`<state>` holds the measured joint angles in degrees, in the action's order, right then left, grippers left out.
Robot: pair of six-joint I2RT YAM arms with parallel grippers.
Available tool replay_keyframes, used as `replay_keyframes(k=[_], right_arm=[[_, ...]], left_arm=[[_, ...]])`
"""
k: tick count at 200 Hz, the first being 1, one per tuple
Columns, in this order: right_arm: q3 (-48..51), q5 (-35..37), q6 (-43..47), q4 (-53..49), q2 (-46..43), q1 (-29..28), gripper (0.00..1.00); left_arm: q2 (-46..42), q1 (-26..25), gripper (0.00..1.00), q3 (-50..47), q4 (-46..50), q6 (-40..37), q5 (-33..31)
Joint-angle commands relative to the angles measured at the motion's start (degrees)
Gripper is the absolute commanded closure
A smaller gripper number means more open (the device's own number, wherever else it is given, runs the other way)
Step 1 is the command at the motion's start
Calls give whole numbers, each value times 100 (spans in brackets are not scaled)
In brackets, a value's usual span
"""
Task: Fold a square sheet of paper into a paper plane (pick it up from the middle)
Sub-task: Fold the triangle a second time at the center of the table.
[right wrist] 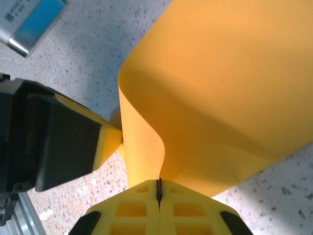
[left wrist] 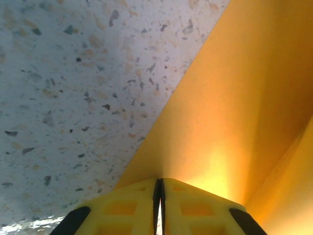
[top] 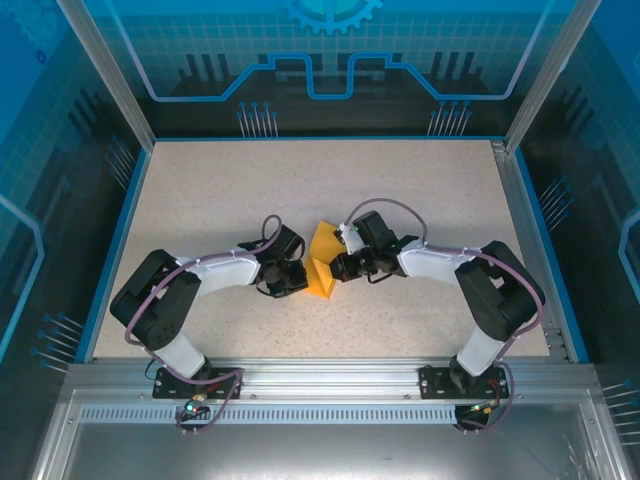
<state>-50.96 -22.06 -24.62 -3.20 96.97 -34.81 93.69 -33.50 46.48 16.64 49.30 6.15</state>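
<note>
1. Meeting over the middle of the speckled table [top: 250, 190], the two arms reach in from either side. The left gripper [top: 300, 281] and the right gripper [top: 338, 266] are close together, tip toward tip.
2. The square sheet of paper [top: 322, 244] sits between them, orange-yellow. It is bent rather than flat: one part points away from the arm bases, and another stands up just beside the left gripper.
3. In the left wrist view, the left gripper's yellow fingers [left wrist: 132, 208] are pressed almost together, leaving only a hairline slit. The sheet [left wrist: 234, 107] spreads out from their tips up to the right, and they are just starting to open. The bare tabletop [left wrist: 63, 88] lies to the left of the paper.
4. In the right wrist view, the right gripper [right wrist: 159, 184] has its yellow fingers [right wrist: 129, 210] tight together. A curl of the sheet [right wrist: 220, 83] runs down into the seam between them, so it is pinched there.
5. That view also shows a yellow finger of the left gripper [right wrist: 109, 140] touching the paper's folded side at the left, with its black body behind it.
6. The paper rises from the right gripper's tips as a broad curved panel, and speckled table shows beyond it on both sides.
</note>
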Motion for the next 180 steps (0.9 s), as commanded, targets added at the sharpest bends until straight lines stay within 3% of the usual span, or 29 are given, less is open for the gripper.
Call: replay_keyframes(k=[1, 17, 46, 81, 180], right_arm=[[-281, -365, 154, -66, 139, 145, 98], [-495, -865, 141, -78, 231, 150, 97], [-743, -248, 388, -547, 408, 146, 98], [-720, -373, 587, -663, 543, 152, 97], [-981, 302, 821, -1155, 918, 133, 97]], left_arm=[[114, 11, 86, 49, 403, -158, -275], [130, 20, 86, 77, 377, -201, -205], [158, 12, 86, 115, 403, -219, -202], [141, 17, 86, 107, 418, -212, -180], [218, 15, 86, 231, 430, -318, -86]])
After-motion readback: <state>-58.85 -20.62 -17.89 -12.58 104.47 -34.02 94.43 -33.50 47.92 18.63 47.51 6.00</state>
